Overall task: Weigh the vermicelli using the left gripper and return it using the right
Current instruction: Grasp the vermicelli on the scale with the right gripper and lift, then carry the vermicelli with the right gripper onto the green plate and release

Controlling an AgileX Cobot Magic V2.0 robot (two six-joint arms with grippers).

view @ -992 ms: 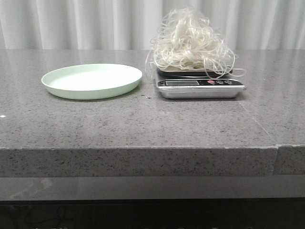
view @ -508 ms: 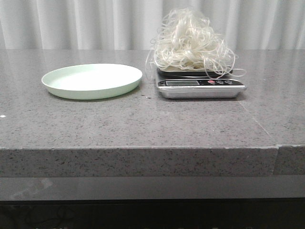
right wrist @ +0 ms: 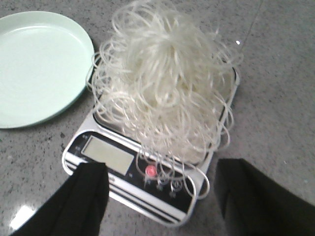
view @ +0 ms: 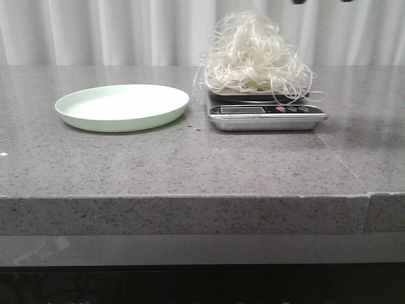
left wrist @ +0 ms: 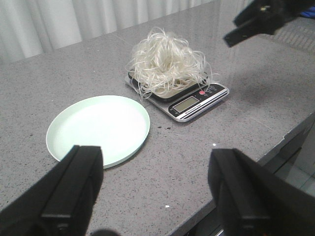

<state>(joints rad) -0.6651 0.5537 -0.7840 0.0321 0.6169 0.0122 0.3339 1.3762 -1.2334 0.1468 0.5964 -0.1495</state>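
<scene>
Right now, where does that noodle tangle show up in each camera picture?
Front view: vermicelli upper middle, heaped on the scale.
Left wrist view: vermicelli upper centre.
Right wrist view: vermicelli fills the centre.
Shared landmark: the green plate beside the scale.

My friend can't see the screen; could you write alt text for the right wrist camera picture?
A fluffy tangle of thin white vermicelli sits piled on a small silver digital kitchen scale, on a speckled grey stone counter. An empty pale green round plate lies beside it, and the open black claw hovers above.
</scene>
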